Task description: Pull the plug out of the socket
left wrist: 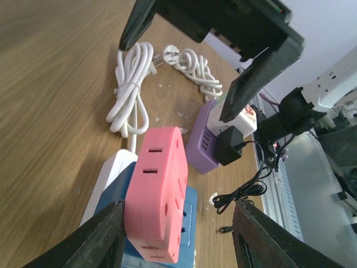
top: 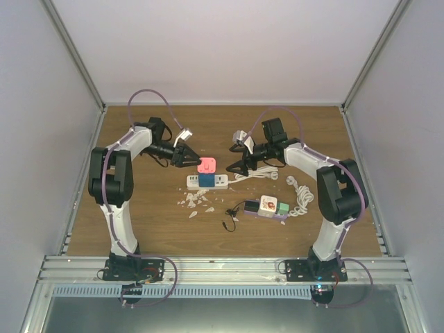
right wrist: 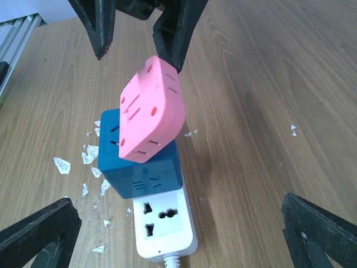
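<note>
A pink plug (top: 207,165) stands tilted on a blue cube socket (top: 206,181), which sits in a white power strip (top: 216,182). My left gripper (top: 188,159) is open around the pink plug (left wrist: 159,195). Its left finger (left wrist: 103,237) rests against the plug's side, and the right finger (left wrist: 262,240) stands well apart from it. My right gripper (top: 236,166) hovers wide open just right of the strip, over its free outlet (right wrist: 162,215), holding nothing. The right wrist view shows the plug (right wrist: 152,109) on the blue socket (right wrist: 142,167).
A purple power strip (top: 267,208) with small adapters and a black charger (left wrist: 228,146) with its thin cable lies near the front. A coiled white cable (top: 300,198) lies to the right. White flakes (top: 194,201) litter the wood by the strip.
</note>
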{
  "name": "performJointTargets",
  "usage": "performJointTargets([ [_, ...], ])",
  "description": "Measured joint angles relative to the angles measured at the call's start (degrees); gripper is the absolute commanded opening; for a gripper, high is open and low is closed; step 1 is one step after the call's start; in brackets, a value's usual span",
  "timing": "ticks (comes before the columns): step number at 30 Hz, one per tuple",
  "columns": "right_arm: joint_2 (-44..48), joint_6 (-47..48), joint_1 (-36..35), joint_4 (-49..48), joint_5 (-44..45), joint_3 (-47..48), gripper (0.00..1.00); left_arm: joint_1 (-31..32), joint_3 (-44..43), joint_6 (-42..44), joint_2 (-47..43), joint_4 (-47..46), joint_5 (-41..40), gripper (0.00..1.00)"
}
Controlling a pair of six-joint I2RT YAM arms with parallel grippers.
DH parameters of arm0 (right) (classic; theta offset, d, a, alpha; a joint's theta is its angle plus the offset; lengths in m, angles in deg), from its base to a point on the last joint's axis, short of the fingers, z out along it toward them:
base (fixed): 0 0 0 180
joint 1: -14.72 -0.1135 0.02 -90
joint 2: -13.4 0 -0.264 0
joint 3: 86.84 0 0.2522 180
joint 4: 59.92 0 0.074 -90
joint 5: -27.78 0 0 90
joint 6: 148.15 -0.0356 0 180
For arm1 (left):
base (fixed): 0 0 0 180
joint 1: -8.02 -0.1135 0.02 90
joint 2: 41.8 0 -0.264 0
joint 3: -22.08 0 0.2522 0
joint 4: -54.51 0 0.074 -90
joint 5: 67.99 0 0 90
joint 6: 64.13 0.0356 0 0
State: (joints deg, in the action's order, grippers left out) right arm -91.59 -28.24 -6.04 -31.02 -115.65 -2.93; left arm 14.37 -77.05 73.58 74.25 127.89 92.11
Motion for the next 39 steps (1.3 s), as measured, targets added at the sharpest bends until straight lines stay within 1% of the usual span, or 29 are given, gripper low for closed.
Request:
performJointTargets([
  [6,-0.9,-0.2,-0.2,-0.2,-1.0,0.8,1.00,0.0,0.4,2.8,-2.5,-0.1,0.4,0.50],
  [13,-1.0,-0.1,-0.8,-0.2,-2.0,1.6,1.00,0.3,1.1,5.2,-3.0,0.0,0.0,0.47],
  [17,-1.2,0.3,-1.7,-0.2,-2.6,2.1,1.00,0.7,2.6,6.1,-4.0,-0.6,-1.2,0.46],
  [20,-1.2,0.4,-2.4,-0.6,-2.7,2.1,1.00,1.7,4.8,6.1,-6.3,-2.5,-3.7,0.45],
  [25,-1.2,0.4,-3.9,-3.7,-2.4,1.2,1.00,3.5,7.2,6.0,-10.4,-6.7,-7.8,0.43],
  [35,-1.8,0.2,-7.0,-13.3,0.9,-3.5,1.00,6.1,9.7,8.5,-13.2,-13.1,-15.3,0.36],
  [39,-2.8,-0.2,-7.6,-16.3,1.5,-4.6,1.00,6.7,9.9,9.5,-13.9,-14.5,-16.9,0.31],
])
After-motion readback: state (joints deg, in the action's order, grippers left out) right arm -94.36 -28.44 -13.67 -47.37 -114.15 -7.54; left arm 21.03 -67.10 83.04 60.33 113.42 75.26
